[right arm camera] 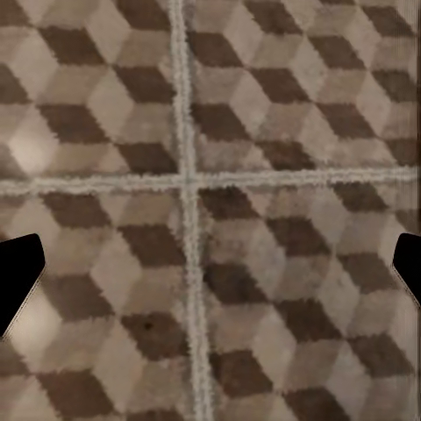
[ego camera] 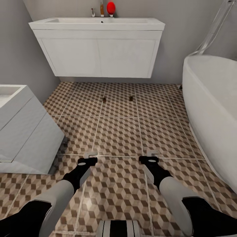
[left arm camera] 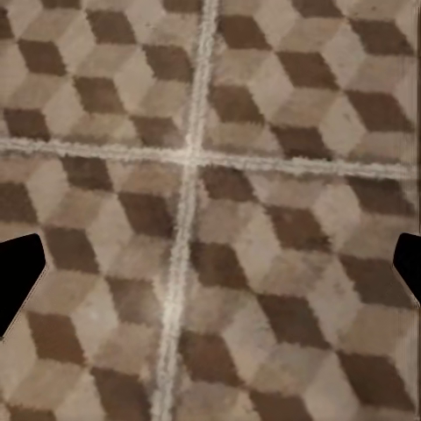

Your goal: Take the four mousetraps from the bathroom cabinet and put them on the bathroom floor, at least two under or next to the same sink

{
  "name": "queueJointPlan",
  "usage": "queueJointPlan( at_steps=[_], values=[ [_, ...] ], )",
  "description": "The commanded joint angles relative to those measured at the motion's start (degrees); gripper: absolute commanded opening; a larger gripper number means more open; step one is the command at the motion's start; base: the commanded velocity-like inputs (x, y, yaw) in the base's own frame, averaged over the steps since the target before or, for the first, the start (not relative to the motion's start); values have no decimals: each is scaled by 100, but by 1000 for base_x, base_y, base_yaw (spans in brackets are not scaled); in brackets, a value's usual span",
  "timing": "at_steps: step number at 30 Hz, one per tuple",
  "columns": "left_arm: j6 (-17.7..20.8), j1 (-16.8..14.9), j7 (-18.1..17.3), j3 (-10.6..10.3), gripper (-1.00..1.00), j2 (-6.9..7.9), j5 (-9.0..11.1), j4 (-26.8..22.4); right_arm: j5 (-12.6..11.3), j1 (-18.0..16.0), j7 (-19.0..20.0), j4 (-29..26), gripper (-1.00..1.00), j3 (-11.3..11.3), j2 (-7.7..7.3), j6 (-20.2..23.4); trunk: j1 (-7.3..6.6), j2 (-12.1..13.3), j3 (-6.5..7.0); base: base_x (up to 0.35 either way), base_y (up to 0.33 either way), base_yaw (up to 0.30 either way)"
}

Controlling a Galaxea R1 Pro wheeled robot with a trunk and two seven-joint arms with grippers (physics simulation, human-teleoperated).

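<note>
Two mousetraps lie on the bathroom floor [ego camera: 118, 131] just in front of the bathroom sink [ego camera: 98, 23]: one mousetrap [ego camera: 104, 99] to the left and another mousetrap [ego camera: 130, 98] to the right, both tiny and dark from here. My left gripper [ego camera: 89, 155] and right gripper [ego camera: 152, 154] hang low over the tiles well short of the traps. Both point down at the floor. In the left wrist view the left gripper [left arm camera: 210, 281] is open with only cube-patterned tile between its fingers. The right gripper [right arm camera: 210, 281] is likewise open and empty. The cabinet is in view.
A white bathtub [ego camera: 210, 108] fills the right side. A white boxy unit [ego camera: 23, 131] juts in from the left wall. A small dark object [ego camera: 180, 87] lies by the tub's far end; I cannot tell what it is. A red item [ego camera: 111, 7] stands by the faucet [ego camera: 93, 12].
</note>
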Motion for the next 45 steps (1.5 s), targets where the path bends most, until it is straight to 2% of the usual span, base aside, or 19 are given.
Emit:
queueJointPlan(
  at_steps=[1,45],
  values=[
    [32,0,38,-48,100,3,56,-11,2,-1,-21,-11,100,4,1,41,-3,0,19,0,0,0],
    [23,0,38,-42,100,-2,56,-10,-22,0,-24,-11,100,8,-3,56,-117,59,994,0,0,0]
  ],
)
